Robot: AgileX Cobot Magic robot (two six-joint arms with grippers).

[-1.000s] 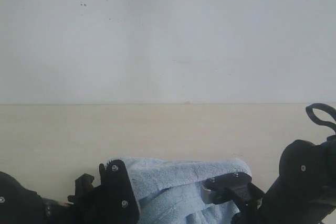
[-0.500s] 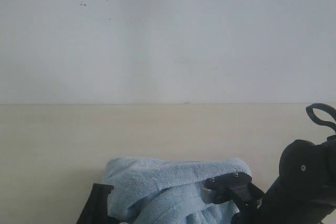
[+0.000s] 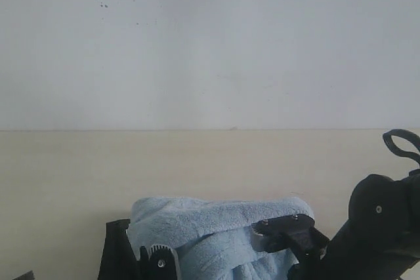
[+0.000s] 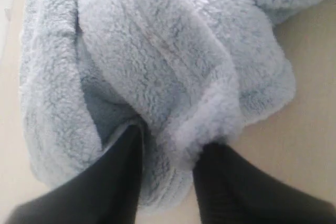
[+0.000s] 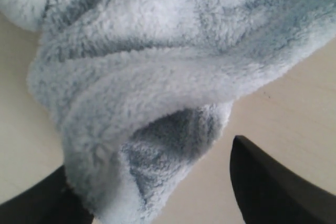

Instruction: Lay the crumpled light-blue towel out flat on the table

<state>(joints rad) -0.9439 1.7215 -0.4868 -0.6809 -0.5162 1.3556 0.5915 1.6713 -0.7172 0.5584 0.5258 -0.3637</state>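
**Exterior view: towel heaped at 6 o'clock, one gripper on each end**

The table (image 3: pixel 65 175) fills the lower half of the scene. It runs bare from 9 to 3 o'clock, up to the wall (image 3: pixel 210 44) at 12. The towel (image 3: pixel 216 218) lies bunched on the table's near edge at 6 o'clock. Its long axis runs across, 9 to 3, and thick folds are doubled over one another. Nothing else stands on the table, so only the towel's own folds are in the way.

The left gripper (image 4: pixel 170 171) sits at about 7 o'clock of the heap, low against the table. In its wrist view the two dark fingers are narrowed on a plump hemmed fold, and it appears to be gripping that fold.

The right gripper (image 5: pixel 157 192) sits at about 4 o'clock of the heap. Its fingers are spread wide, and a drooping fold of towel hangs between them ungripped, with bare table beside it.

Each arm is nearest its own end of the heap. Judging from this, the right fingers need to close on that hanging fold. Drawing the two grips apart toward 9 and 3 should then open the cloth along its length.
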